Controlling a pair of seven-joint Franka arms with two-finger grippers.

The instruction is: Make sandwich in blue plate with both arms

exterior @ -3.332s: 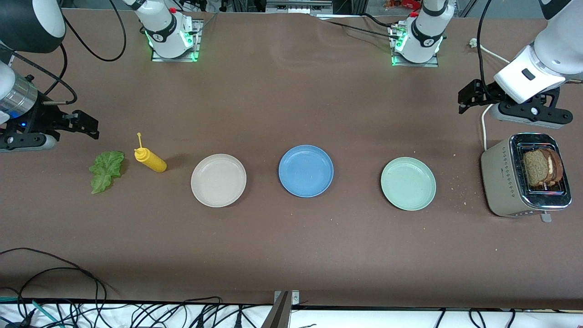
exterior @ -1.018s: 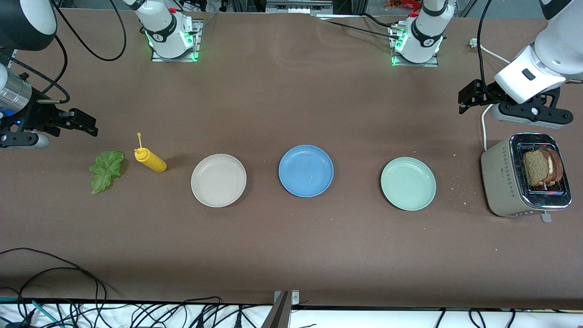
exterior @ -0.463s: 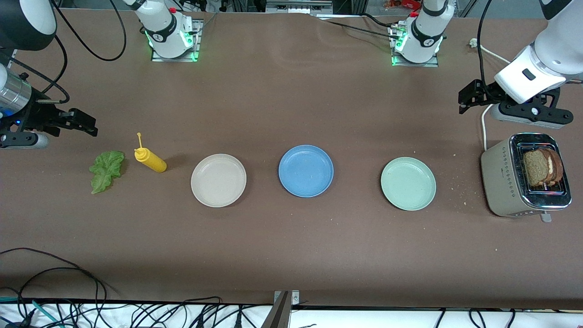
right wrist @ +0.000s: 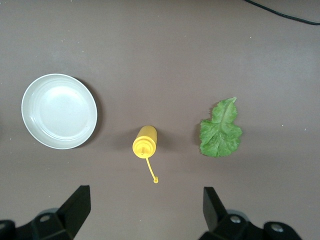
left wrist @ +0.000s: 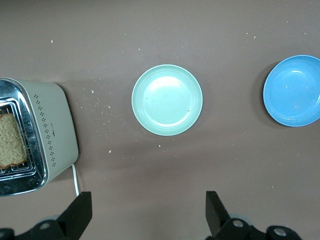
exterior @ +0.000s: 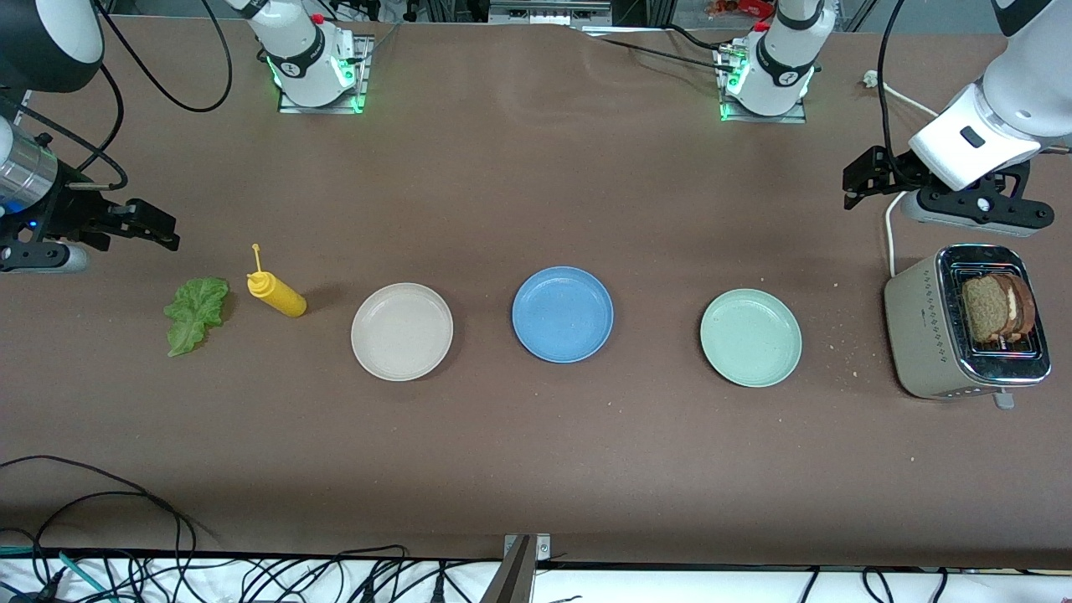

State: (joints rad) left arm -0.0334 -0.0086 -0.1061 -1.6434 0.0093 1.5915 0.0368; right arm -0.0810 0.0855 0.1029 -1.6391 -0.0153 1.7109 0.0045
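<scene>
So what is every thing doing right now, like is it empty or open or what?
blue plate: empty.
beige plate: empty.
pale green plate: empty.
toaster: two bread slices standing in its slots.
lettuce leaf: lying flat on the table.
yellow squeeze bottle: upright, cap on.
left gripper: open, empty, up near the toaster.
right gripper: open, empty, up near the lettuce leaf.
</scene>
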